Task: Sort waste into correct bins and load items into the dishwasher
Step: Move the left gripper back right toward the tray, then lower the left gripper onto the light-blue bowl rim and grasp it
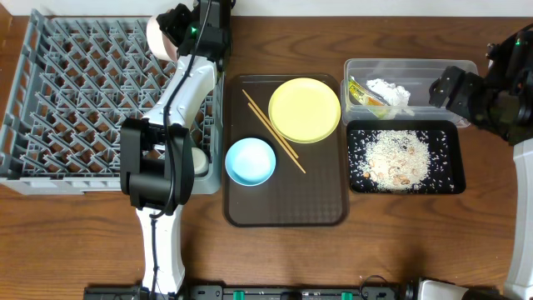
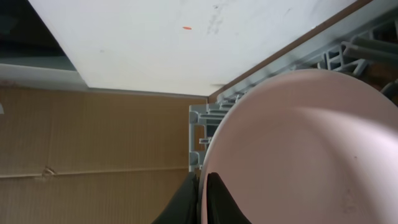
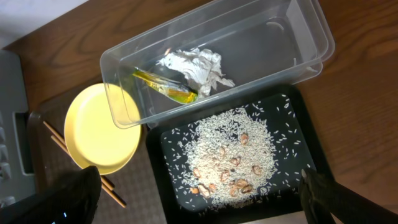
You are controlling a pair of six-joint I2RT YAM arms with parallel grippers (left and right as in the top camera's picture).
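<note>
My left gripper (image 1: 169,33) is shut on the rim of the white-pinkish bowl (image 1: 156,37), holding it on edge over the far right corner of the grey dishwasher rack (image 1: 75,92). In the left wrist view the fingers (image 2: 217,202) pinch the bowl (image 2: 298,149) above the rack's lattice (image 2: 202,118). The yellow plate (image 1: 305,110), light blue bowl (image 1: 250,161) and chopsticks (image 1: 273,131) lie on the brown tray. The clear tub (image 1: 433,67) holds the tissue (image 3: 196,65) and wrapper (image 3: 165,87). Rice scraps (image 3: 230,152) cover the black tray (image 1: 445,179). My right gripper (image 3: 199,190) hangs open and empty above them.
The brown serving tray (image 1: 283,204) lies between the rack and the two bins. A small white cup (image 1: 200,158) stands in the rack's near right corner beside my left arm. Bare wooden table runs along the front edge.
</note>
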